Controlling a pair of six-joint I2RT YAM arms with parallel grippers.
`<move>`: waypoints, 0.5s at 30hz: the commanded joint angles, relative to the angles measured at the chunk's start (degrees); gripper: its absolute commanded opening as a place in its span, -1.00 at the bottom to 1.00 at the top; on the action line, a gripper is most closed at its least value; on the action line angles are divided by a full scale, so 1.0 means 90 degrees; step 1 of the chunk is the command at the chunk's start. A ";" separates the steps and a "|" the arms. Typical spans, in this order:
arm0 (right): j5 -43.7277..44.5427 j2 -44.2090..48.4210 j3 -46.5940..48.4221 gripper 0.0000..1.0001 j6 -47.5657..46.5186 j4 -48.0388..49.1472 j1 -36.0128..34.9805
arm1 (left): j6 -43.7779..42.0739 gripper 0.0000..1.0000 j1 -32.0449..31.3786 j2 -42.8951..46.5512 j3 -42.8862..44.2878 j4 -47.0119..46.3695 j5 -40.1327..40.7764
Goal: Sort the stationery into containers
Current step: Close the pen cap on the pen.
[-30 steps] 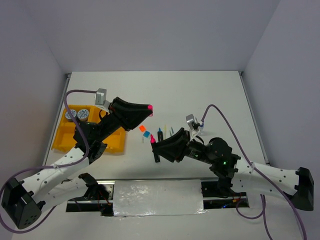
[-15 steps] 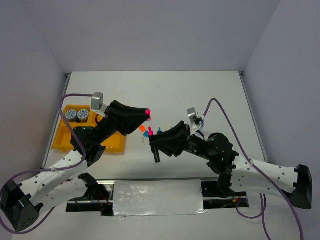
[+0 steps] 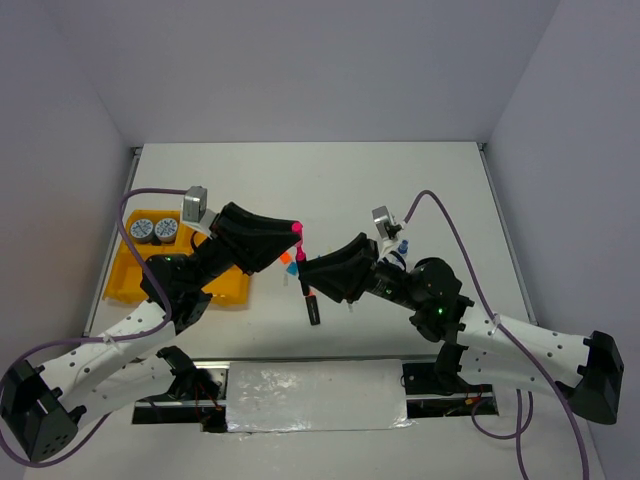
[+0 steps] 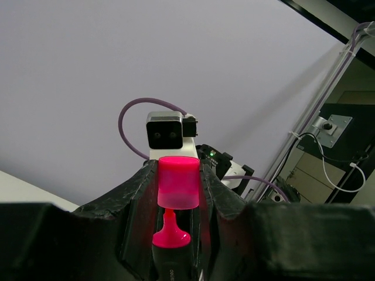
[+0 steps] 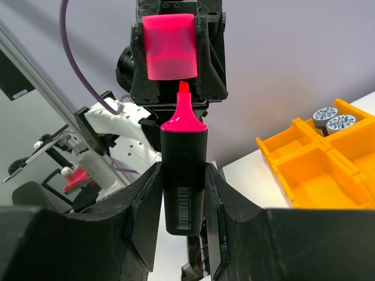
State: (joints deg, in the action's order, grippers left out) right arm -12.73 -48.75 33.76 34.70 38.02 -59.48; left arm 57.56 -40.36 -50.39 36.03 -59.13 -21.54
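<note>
My left gripper (image 3: 297, 232) (image 4: 177, 171) is shut on a pink marker cap (image 4: 177, 182) (image 5: 170, 47), held above the table. My right gripper (image 3: 306, 274) (image 5: 183, 173) is shut on the black marker (image 5: 183, 170) (image 3: 312, 308), which is upright with its bare pink tip (image 4: 170, 234) just below the cap's mouth, a small gap between them. The yellow-orange tray (image 3: 225, 290) (image 5: 316, 170) lies at the left, with two round blue-and-white tins (image 3: 154, 229) (image 5: 331, 117) in its far compartment. Small coloured pieces (image 3: 285, 258) lie on the table under the grippers, partly hidden.
A small blue-capped bottle (image 3: 403, 245) shows beside the right wrist camera. Grey walls close the table on three sides. Both arms cross the middle of the table near its front edge.
The right gripper has carried the marker up, bringing its tip under the cap. The left gripper has come slightly toward it. Both grips are unchanged.
</note>
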 commanded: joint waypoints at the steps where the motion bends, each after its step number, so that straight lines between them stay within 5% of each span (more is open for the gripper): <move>1: -0.0284 -0.0003 0.0292 -1.00 0.0090 0.0570 0.0057 | -0.0008 -1.00 -0.0057 0.0033 0.0059 -0.0530 -0.0117; 15: -0.0197 0.0036 0.0702 -1.00 -0.0076 0.0561 0.0183 | -0.0243 -1.00 -0.0174 0.0003 -0.0087 -0.0432 0.0040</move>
State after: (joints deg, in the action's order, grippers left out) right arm -14.44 -49.01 35.83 35.03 39.27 -58.33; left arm 57.10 -41.39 -50.65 35.97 -59.55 -21.37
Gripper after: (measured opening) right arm 0.380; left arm 0.411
